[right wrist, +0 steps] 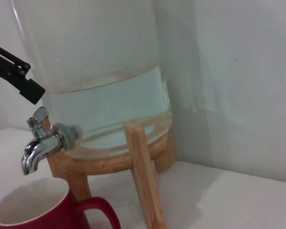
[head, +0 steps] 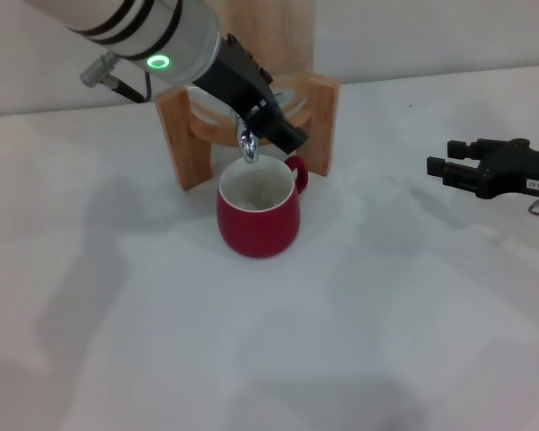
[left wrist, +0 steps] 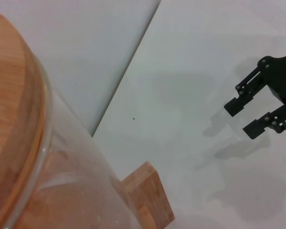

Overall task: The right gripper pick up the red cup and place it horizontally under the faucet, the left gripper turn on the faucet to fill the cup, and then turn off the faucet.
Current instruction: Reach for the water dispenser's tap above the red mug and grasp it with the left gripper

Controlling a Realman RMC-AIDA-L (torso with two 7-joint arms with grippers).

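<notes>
My left pincer (head: 274,121) sits at the faucet (head: 248,146), its black fingers reaching down over the lever from the arm with the green ring light; the jaws are spread, not closed on the lever. In the right wrist view one black finger (right wrist: 20,76) hangs just above the chrome lever, close but with a sliver of gap showing. Directly below the spout stands the red cup (head: 258,210), upright on the white surface (head: 359,341), handle turned toward the wooden stand (head: 184,139). I cannot make out any stream from the spout. The glass jar (right wrist: 100,71) on the stand holds water in its lower part. My right pincer (head: 436,168) hovers well off to the right of the cup, jaws parted with a narrow gap, holding nothing.
</notes>
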